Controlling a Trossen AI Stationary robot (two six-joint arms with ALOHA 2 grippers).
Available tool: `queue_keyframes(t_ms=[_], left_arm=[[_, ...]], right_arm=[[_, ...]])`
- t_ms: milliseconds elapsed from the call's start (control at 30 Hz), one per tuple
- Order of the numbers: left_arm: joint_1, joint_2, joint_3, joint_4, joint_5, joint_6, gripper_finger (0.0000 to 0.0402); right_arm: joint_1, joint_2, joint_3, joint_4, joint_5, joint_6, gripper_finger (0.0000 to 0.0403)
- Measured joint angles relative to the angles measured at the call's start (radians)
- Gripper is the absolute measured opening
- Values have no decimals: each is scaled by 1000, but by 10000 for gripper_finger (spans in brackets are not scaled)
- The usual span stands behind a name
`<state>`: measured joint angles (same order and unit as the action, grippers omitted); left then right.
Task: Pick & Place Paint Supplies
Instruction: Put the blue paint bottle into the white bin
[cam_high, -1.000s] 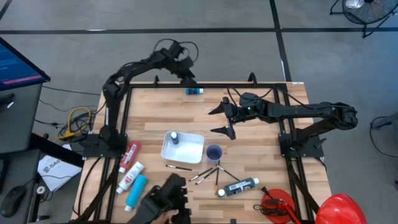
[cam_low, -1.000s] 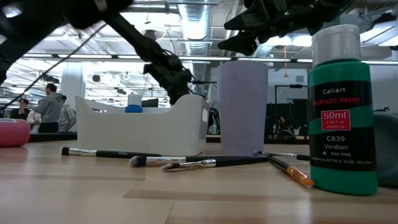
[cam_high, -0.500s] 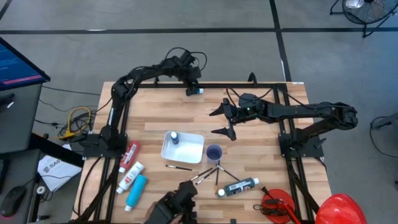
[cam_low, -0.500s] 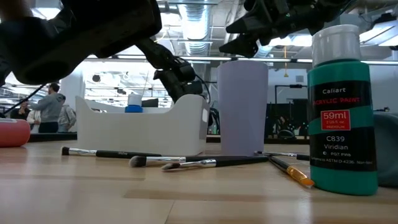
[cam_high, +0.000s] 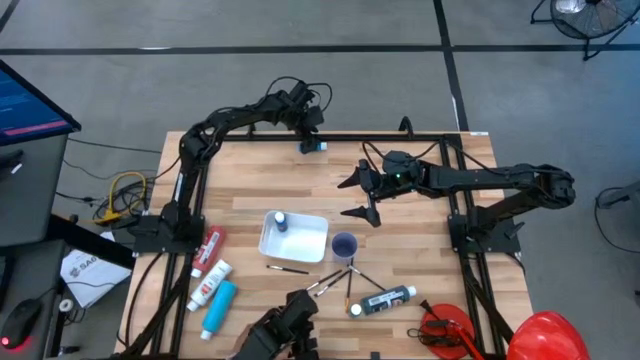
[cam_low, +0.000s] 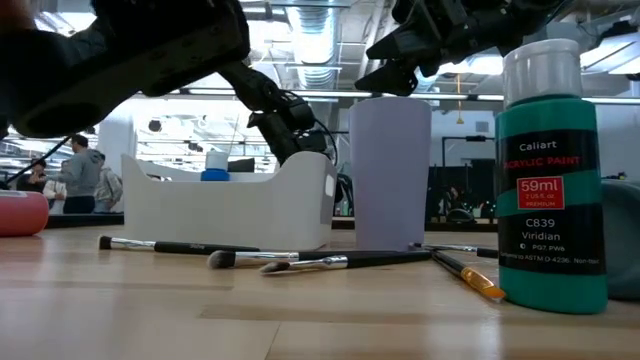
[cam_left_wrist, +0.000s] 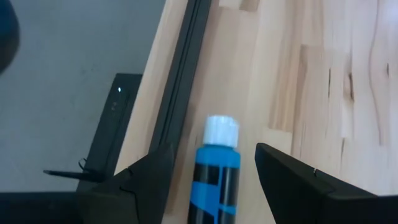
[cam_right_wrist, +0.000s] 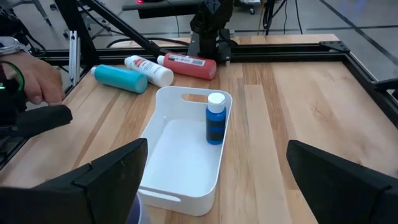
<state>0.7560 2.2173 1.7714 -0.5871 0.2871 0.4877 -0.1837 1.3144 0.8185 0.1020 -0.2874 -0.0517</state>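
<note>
Two open fingers (cam_left_wrist: 292, 180) of your left gripper (cam_high: 312, 140) straddled the blue bottle (cam_left_wrist: 216, 168) lying at the surface's far edge, apparently to grasp it for the white bin (cam_high: 300, 245), while your right gripper (cam_high: 362, 196) waited wide open above mid-surface.

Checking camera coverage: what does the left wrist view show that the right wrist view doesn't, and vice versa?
Left wrist only: a blue paint bottle with a white cap lying on the table near its dark edge rail, between the open left gripper fingers.

Right wrist only: a white bin holding an upright blue bottle, plus a teal tube, a white tube and a red tube beyond it; right gripper open.

Both: the wooden tabletop.
</note>
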Motion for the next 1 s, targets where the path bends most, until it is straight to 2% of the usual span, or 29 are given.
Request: queue_keyframes(t_ms=[400, 633, 800, 1000], left_arm=[[1, 11, 0, -74, -5, 1, 223], [13, 33, 0, -129, -56, 9, 223], [26, 47, 0, -177, -56, 10, 223], [27, 51, 0, -175, -69, 9, 223]], right_arm=[[0, 0, 0, 3, 0, 0, 377], [0, 0, 0, 3, 0, 0, 377], [0, 0, 0, 3, 0, 0, 377], [0, 0, 0, 4, 0, 0, 377]])
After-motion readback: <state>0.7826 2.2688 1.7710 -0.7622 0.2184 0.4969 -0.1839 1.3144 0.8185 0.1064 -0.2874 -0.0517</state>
